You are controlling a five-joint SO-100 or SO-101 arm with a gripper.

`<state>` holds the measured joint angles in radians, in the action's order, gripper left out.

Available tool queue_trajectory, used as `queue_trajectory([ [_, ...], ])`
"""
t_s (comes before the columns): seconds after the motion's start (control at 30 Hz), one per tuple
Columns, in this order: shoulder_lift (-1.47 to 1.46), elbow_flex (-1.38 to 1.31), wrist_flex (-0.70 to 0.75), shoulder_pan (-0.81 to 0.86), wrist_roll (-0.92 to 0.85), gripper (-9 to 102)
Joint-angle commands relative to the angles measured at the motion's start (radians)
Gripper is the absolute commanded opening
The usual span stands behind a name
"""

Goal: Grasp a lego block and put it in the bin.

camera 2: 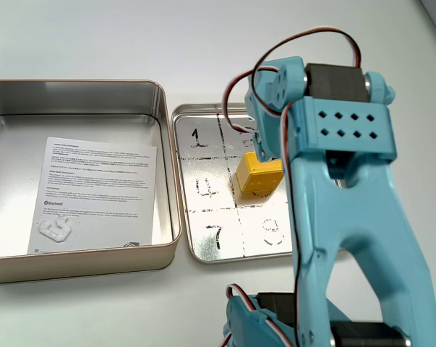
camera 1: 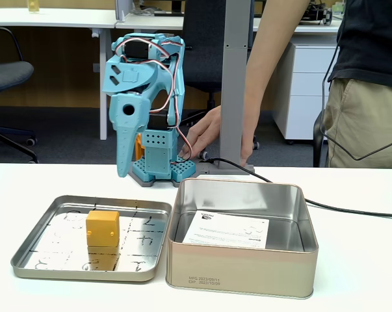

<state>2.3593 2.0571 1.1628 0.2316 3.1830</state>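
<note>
The orange-yellow lego block (camera 1: 103, 227) stands in the middle of a shallow metal tray (camera 1: 59, 242) with black scribbled numbers. In the other fixed view the block (camera 2: 255, 176) is partly covered by the arm. The bin (camera 1: 241, 266), a deep silvery tin, sits right beside the tray and holds a white leaflet (camera 1: 226, 231). Seen from above, the bin (camera 2: 80, 264) lies left of the tray (camera 2: 207, 224). My blue gripper (camera 1: 123, 170) hangs folded near the arm's base, pointing down behind the tray, shut and holding nothing, well apart from the block.
A person stands behind the table at the right, one hand (camera 1: 205, 133) reaching down next to the arm's base (camera 1: 162, 170). A black cable (camera 1: 352, 209) runs across the white table behind the bin. A grey post (camera 1: 236, 84) rises behind the base.
</note>
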Motion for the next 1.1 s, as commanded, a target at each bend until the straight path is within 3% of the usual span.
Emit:
queue_trajectory([
  [0.0, -0.023, -0.044, 0.014, 0.049, 0.241, 17],
  [0.3, -0.173, -0.064, -0.028, 0.078, 0.242, 29],
  [1.07, -0.454, -0.118, -0.212, 0.089, 0.221, 32],
])
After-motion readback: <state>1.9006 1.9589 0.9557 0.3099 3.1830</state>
